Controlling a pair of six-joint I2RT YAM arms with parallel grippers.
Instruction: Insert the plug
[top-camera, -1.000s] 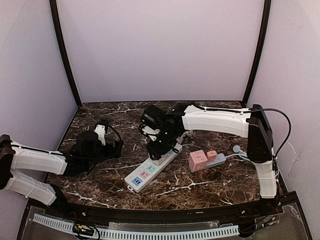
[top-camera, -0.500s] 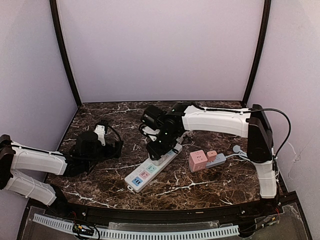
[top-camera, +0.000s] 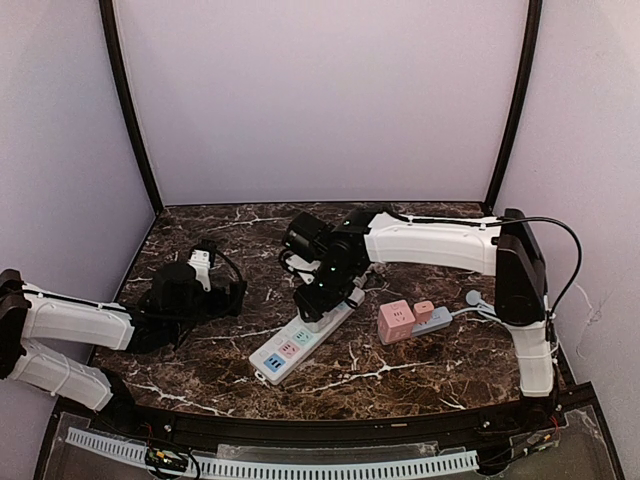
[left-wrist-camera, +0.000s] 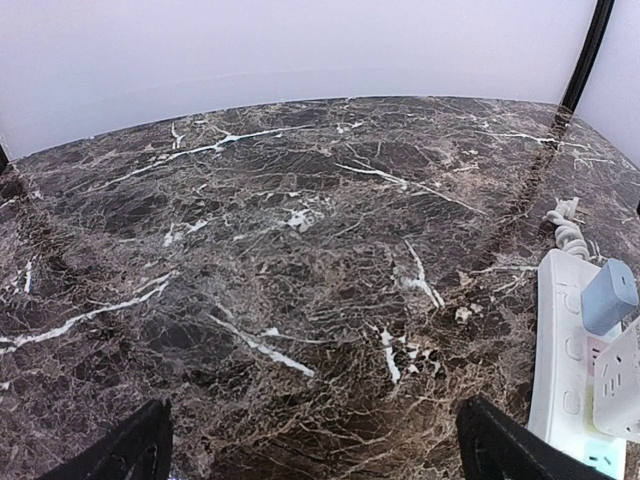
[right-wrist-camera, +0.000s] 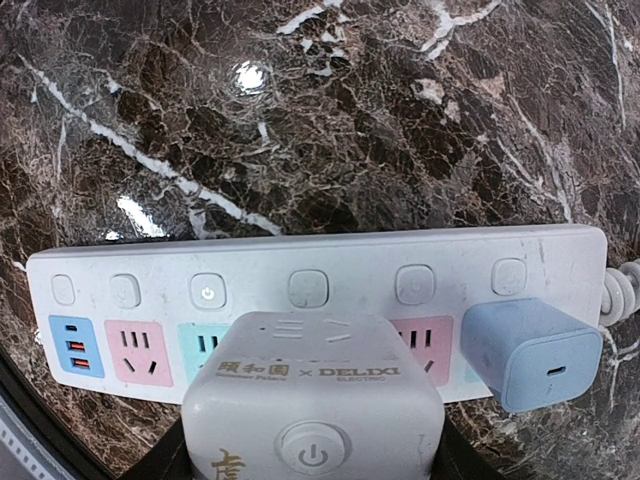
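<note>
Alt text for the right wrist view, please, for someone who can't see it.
A white cube adapter, gripped by the right gripper, covers the middle sockets of a white power strip lying across a dark marble table. A pale blue charger is plugged in near the strip's right end. Whether the cube is seated is unclear.

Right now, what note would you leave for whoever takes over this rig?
Left end effector: open, empty, low over the table, left of the power strip.
Right end effector: closed on the white adapter, held at the strip's middle sockets.
Done: adapter brought to the strip; blue charger sits plugged in beside it.
Left: adapter's seating can't be judged; press it home, then release.
</note>
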